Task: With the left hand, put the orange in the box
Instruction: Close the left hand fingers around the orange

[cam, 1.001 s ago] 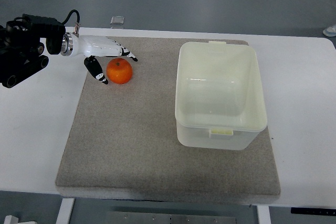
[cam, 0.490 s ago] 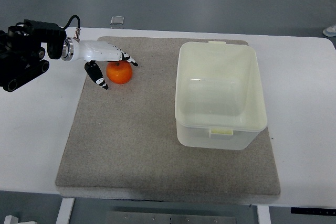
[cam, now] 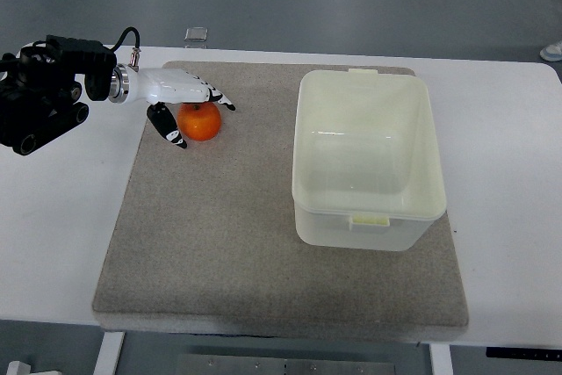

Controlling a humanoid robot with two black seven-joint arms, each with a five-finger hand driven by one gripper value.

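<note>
While the orange [cam: 201, 122] sits on the grey mat [cam: 219, 243] toward ten o'clock, the left hand [cam: 180, 98] reaches over it from the picture's left edge. Its fingers [cam: 219, 98] lie across the fruit's far top and the thumb [cam: 166, 124] hangs down at its nine o'clock side, spread around it; whether they actually press on it cannot be told. The pale, lidless box [cam: 367, 160] stands at three o'clock on the mat, well apart from the orange, on the white table [cam: 61, 217].

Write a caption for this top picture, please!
Left hand reaches over the orange on the mat, box open.
</note>
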